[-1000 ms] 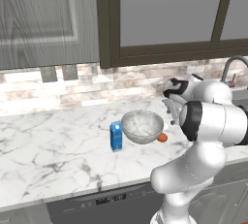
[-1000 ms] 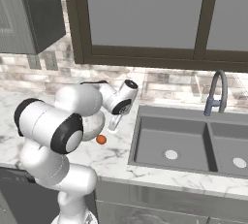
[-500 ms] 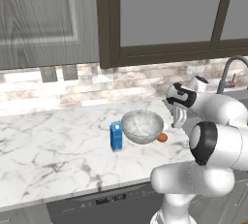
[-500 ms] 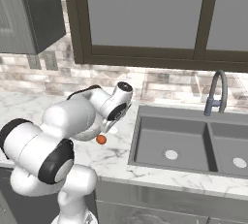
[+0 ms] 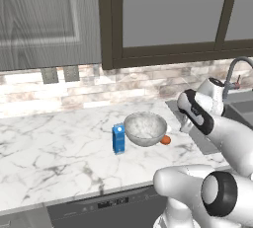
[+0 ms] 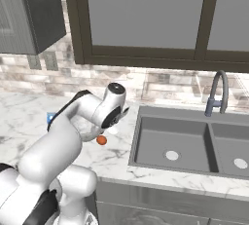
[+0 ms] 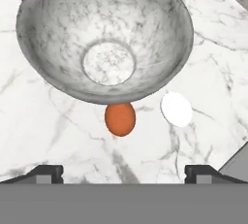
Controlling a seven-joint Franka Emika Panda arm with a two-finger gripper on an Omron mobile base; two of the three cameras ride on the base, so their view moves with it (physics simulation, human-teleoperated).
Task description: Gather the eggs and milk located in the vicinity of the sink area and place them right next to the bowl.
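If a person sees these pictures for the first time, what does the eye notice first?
The big speckled bowl on the marble counter, with the orange-brown egg beside its rim. The blue milk carton stands on the bowl's other side. The open end effector hovers above the egg.

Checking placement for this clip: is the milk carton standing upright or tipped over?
Upright. The blue milk carton stands on its base on the marble counter, its top facing up, just left of the bowl.
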